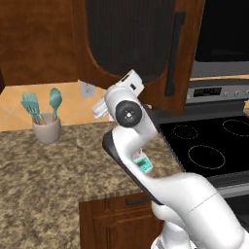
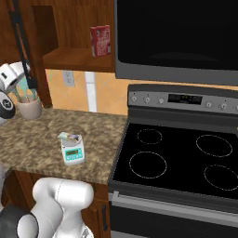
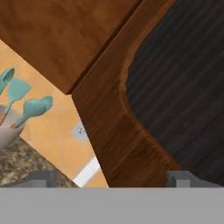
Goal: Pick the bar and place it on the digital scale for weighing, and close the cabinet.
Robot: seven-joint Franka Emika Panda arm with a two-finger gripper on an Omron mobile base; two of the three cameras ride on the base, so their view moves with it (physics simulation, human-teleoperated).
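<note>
Left base view: cabinet (image 1: 141,44) door swung open over the granite counter (image 1: 44,165), long black handle (image 1: 174,53) near its right edge; white arm raised with the hand at the door's lower edge, apparently positioned to push it shut. Utensil crock (image 1: 47,129) with teal tools near the counter's back edge; digital scale (image 1: 143,165) glimpsed behind the forearm. Right base view: scale near the counter's front edge, beside the stove (image 2: 176,158); bar (image 2: 68,136) resting on its weighing plate, so placement judged complete. Red box (image 2: 100,40) upright on the open cabinet shelf. Closing step not yet done. Hand view: gripper (image 3: 111,177) spread wide, nothing between the fingertips (image 3: 41,177); door's lower corner and dark panel directly ahead, close, contact not discernible.
</note>
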